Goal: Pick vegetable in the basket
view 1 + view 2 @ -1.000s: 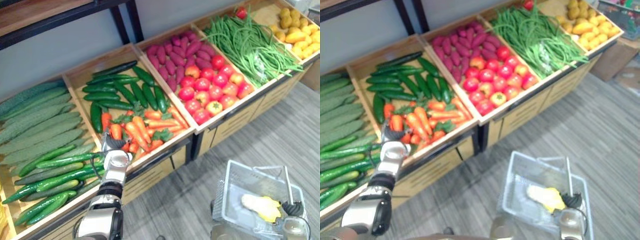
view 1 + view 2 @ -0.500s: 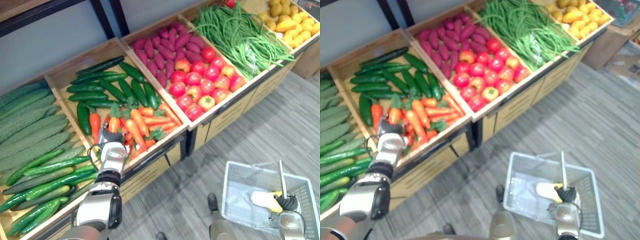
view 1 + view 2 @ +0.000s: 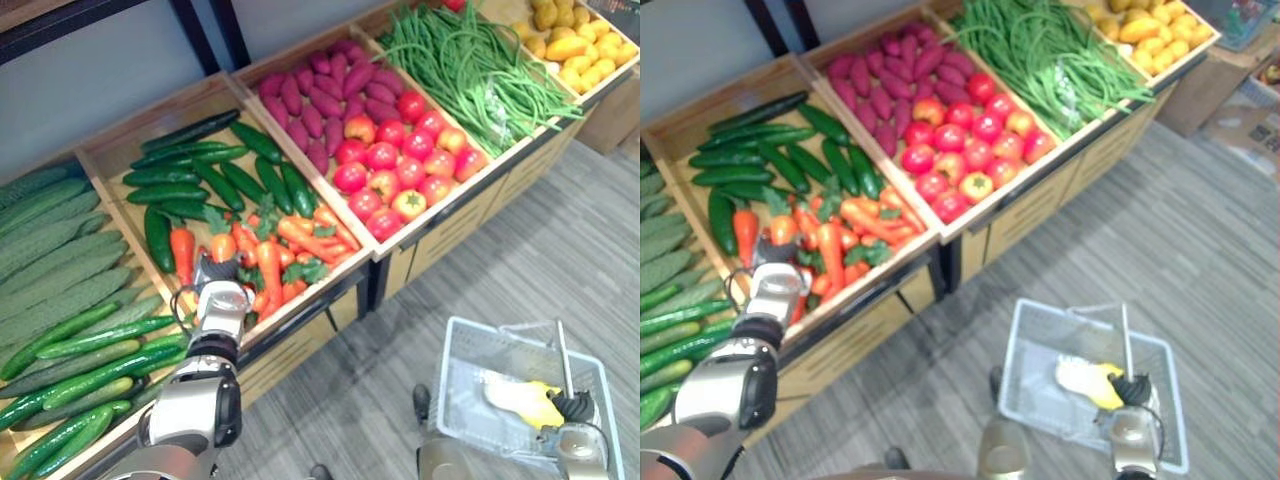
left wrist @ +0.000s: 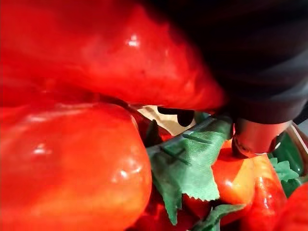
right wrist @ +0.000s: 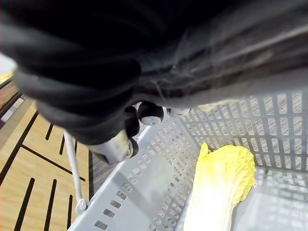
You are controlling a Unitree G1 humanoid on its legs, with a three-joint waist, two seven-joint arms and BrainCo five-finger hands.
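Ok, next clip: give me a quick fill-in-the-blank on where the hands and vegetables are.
The left hand is down among the orange ____.
The right hand grips the grey basket by its ____.
Inside the basket lies one pale yellow ____.
Missing: carrots; handle; cabbage.

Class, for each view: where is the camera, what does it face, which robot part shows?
Left eye: head, down at carrots and basket; left hand shows.
Right eye: same scene, offset; right hand grips basket handle.
Left wrist: among carrots; cover shows.
Right wrist: over basket, cabbage; cover shows.
Shared: eyes, right wrist see cabbage.
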